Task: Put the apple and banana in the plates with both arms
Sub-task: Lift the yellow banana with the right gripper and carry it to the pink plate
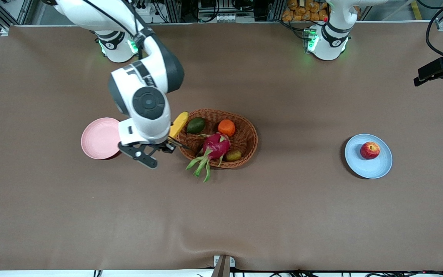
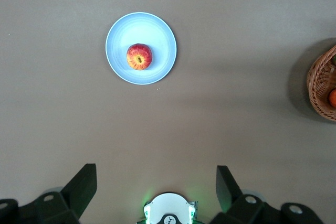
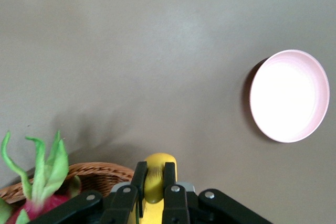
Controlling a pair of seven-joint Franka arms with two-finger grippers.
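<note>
The red apple [image 1: 370, 150] lies on the light blue plate [image 1: 377, 169] toward the left arm's end of the table; the left wrist view shows apple [image 2: 139, 56] and plate [image 2: 160, 35] from high above. My left gripper [image 2: 156, 174] is open and empty, high over the table. My right gripper [image 1: 170, 143] is shut on the yellow banana [image 1: 179, 122], which it holds up by the basket's rim, between basket and pale pink plate [image 1: 97, 138]. The right wrist view shows the fingers [image 3: 169, 174] clamped on the banana [image 3: 157, 159] and the bare pink plate [image 3: 289, 95].
An oval brown wicker basket [image 1: 249, 132] at mid-table holds a magenta dragon fruit [image 1: 216, 146], an orange [image 1: 226, 127], a dark green fruit [image 1: 195, 125] and a small brownish one [image 1: 233, 155]. Its rim also shows in both wrist views [image 2: 316, 85] [image 3: 102, 171]. My black left gripper overhangs the table edge.
</note>
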